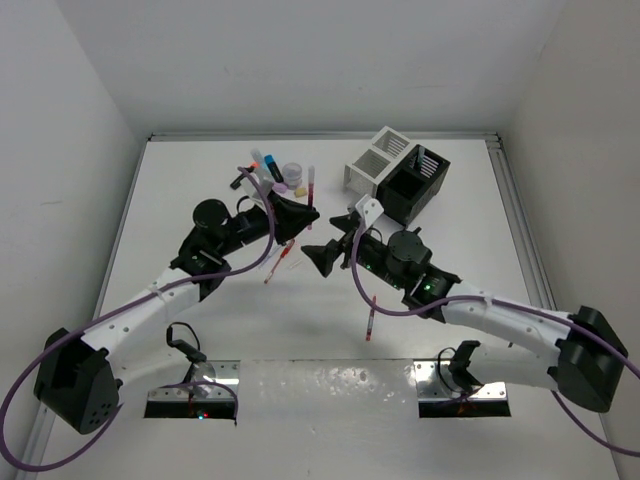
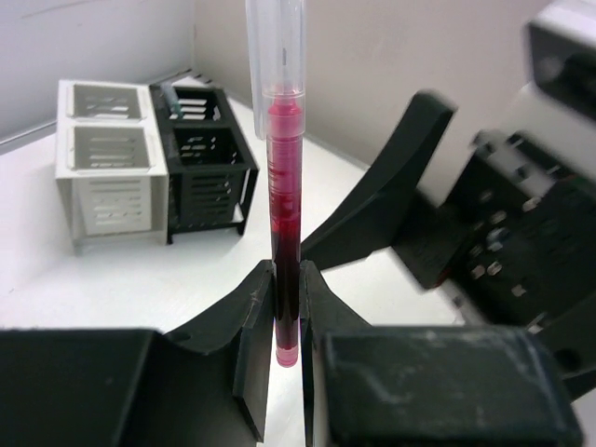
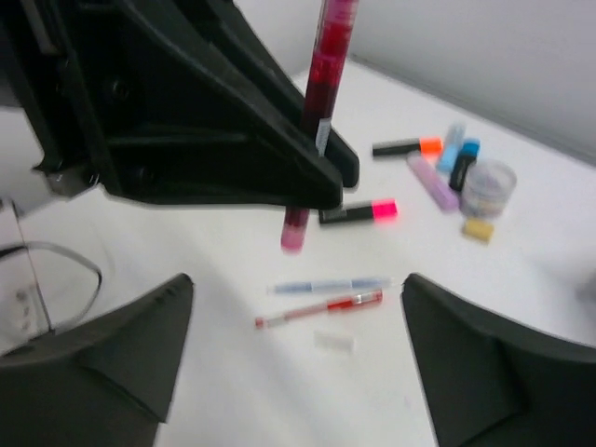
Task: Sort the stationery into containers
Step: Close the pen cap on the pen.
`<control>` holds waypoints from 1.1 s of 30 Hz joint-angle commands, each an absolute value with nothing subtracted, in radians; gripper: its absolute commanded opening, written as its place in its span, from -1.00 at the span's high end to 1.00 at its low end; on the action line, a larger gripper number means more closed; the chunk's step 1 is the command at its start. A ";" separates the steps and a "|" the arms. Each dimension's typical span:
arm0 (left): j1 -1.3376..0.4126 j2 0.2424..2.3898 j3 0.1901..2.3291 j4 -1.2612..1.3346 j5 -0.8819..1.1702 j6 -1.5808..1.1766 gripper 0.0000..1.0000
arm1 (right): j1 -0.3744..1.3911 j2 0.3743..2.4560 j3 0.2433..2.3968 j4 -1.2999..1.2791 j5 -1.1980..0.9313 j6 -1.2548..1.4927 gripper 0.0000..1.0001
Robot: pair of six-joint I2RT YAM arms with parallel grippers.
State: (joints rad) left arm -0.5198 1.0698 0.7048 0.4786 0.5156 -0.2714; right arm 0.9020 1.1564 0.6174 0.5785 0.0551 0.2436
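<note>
1. Barely starting: noting the containers (image 1: 360, 178) far right holding perhaps one item.
2. Clamping a red pen (image 2: 284, 186) upright in the left gripper (image 2: 286, 289); spreading the right gripper (image 3: 298, 363) wide, gripping nothing.
3. Leaving highlighters (image 1: 268, 165) and tape roll (image 3: 489, 186) far left, loose pens (image 3: 321, 309) nearer.

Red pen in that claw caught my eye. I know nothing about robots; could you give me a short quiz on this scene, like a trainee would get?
1. True or false: the left gripper is shut on the held red pen.
2. Pick one: the right gripper is A) open and holding nothing, B) shut on a highlighter, C) inside a box.
3. Fill in: the white box is joined to a ___ box.
Key: 1 true; 2 A; 3 black.
</note>
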 commanded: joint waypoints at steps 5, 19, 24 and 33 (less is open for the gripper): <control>-0.517 1.026 0.690 0.338 0.483 -0.006 1.00 | 0.896 1.003 0.817 0.048 0.066 0.086 -0.98; -0.549 1.028 0.681 0.261 0.477 0.176 1.00 | 0.887 1.120 0.999 0.284 0.204 0.121 -0.92; -0.558 1.029 0.680 0.264 0.483 0.173 1.00 | 0.884 1.178 0.986 0.390 0.215 0.175 -0.75; -0.563 1.023 0.680 0.273 0.483 0.160 1.00 | 0.868 1.238 0.986 0.456 0.176 0.229 -0.37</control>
State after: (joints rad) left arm -0.5514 1.0470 0.6853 0.2398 0.4782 0.1539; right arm 0.8776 1.2289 0.9749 0.3817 0.1967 0.1898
